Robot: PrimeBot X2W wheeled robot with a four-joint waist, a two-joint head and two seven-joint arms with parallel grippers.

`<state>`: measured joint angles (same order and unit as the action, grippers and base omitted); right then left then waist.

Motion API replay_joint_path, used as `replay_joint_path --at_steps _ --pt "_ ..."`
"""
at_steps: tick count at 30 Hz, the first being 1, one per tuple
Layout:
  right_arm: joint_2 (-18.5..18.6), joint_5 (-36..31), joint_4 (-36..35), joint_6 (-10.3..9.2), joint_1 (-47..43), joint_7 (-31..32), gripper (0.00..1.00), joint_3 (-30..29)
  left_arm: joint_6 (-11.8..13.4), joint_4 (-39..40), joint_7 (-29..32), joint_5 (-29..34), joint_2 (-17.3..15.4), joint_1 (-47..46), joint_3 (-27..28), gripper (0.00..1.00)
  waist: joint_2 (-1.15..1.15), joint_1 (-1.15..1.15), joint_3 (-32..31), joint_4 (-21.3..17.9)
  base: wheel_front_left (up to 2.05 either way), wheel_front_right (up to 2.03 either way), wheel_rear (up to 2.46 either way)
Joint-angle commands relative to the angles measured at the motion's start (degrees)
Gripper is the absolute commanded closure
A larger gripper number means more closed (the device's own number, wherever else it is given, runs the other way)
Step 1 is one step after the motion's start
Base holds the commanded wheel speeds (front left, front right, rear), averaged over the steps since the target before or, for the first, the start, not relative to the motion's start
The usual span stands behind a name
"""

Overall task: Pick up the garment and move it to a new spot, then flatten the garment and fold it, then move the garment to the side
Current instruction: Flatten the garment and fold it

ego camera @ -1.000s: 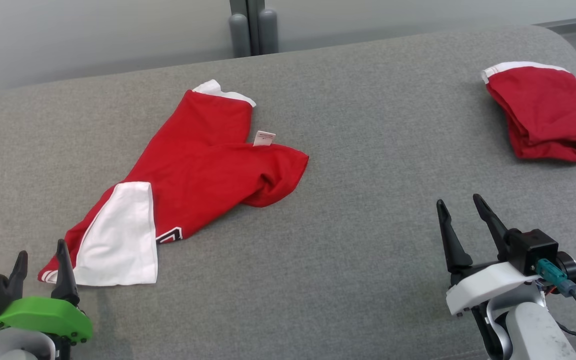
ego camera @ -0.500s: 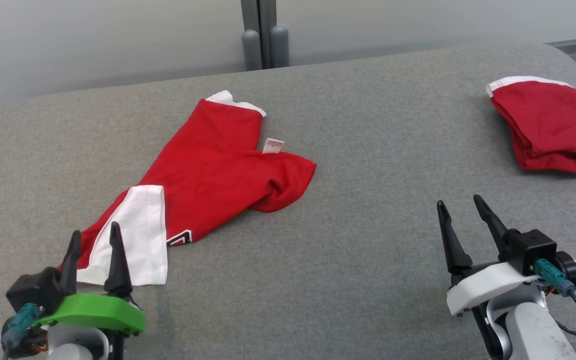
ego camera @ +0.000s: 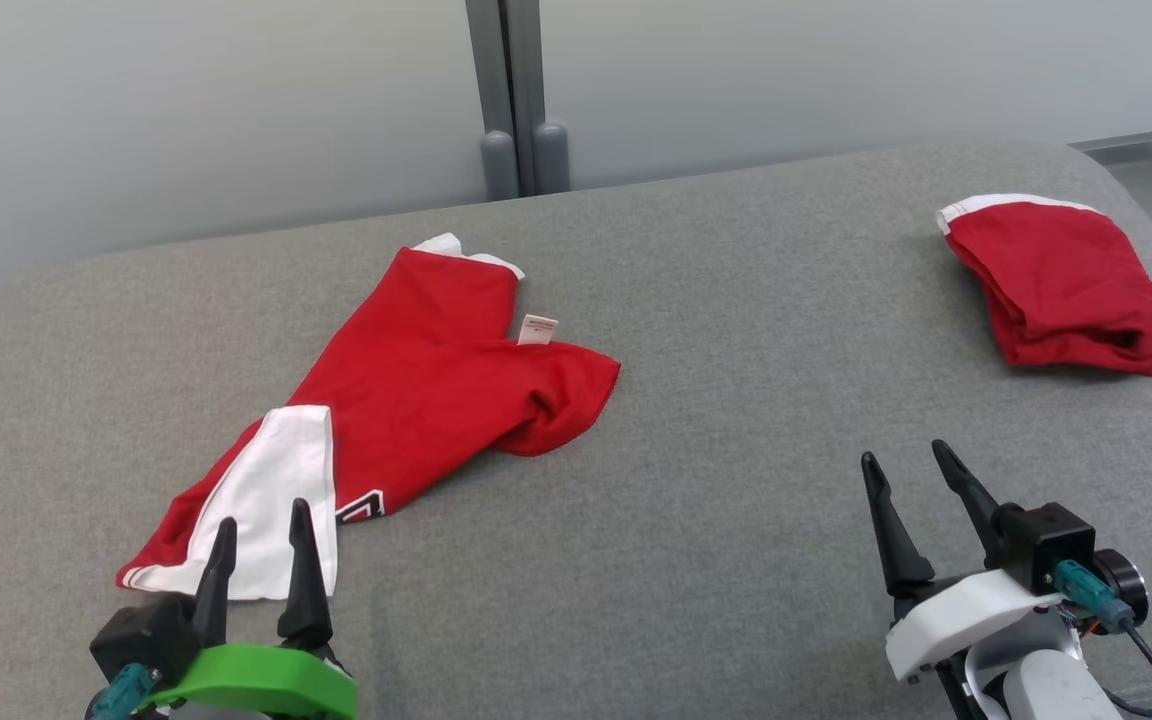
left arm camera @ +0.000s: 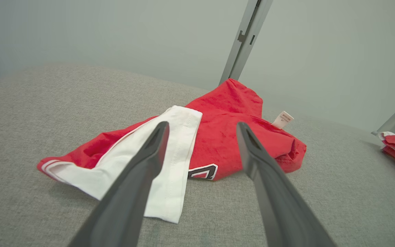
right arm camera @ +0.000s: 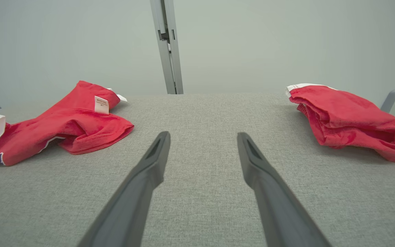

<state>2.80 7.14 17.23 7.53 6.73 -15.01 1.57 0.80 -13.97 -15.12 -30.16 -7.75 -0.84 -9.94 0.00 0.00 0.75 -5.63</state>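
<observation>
A red garment (ego camera: 416, 390) with a white panel and a small white label lies spread and rumpled on the grey surface, left of centre; it also appears in the left wrist view (left arm camera: 225, 137) and the right wrist view (right arm camera: 63, 127). My left gripper (ego camera: 264, 520) stands open just in front of the garment's near white end, nothing between its fingers. My right gripper (ego camera: 904, 462) is open over bare grey fabric at the lower right, well away from the garment.
A second red garment (ego camera: 1061, 285), folded, lies at the far right; it shows too in the right wrist view (right arm camera: 351, 120). The grey cushioned surface (ego camera: 716, 480) ends at a pale wall with a grey post (ego camera: 506, 100) behind. Open fabric lies between the two garments.
My left gripper has come rightward and forward, up to the garment's near white end. The camera has shifted, so the whole scene sits lower. The right gripper keeps its pose.
</observation>
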Motion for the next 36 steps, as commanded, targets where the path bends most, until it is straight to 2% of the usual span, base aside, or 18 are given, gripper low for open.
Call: replay_joint_path --at_steps 1,14,23,36 --pt "0.2 0.4 0.1 -0.09 -0.7 -0.2 0.0 0.2 -0.5 -0.2 0.0 0.9 0.3 0.8 0.6 0.0 0.0 0.0 -0.5 -0.3 0.0 0.0 0.0" --pt "0.2 0.9 0.3 -0.09 -0.9 -0.2 0.0 1.4 -3.2 -1.8 0.0 4.0 3.1 2.3 4.6 0.0 0.0 0.0 -0.8 -0.4 0.0 0.0 0.0" --pt "0.2 0.6 0.2 -0.09 -0.3 -0.2 0.0 1.7 -3.9 -4.6 0.0 4.8 4.1 3.0 5.0 0.0 0.0 0.0 -0.8 -0.1 0.0 0.0 0.0" --pt "0.2 0.9 0.4 -0.09 0.7 -0.2 0.0 3.9 -0.1 -17.4 9.4 -8.1 4.8 -4.0 5.1 0.0 0.0 0.0 1.6 -2.3 0.0 0.0 0.0"
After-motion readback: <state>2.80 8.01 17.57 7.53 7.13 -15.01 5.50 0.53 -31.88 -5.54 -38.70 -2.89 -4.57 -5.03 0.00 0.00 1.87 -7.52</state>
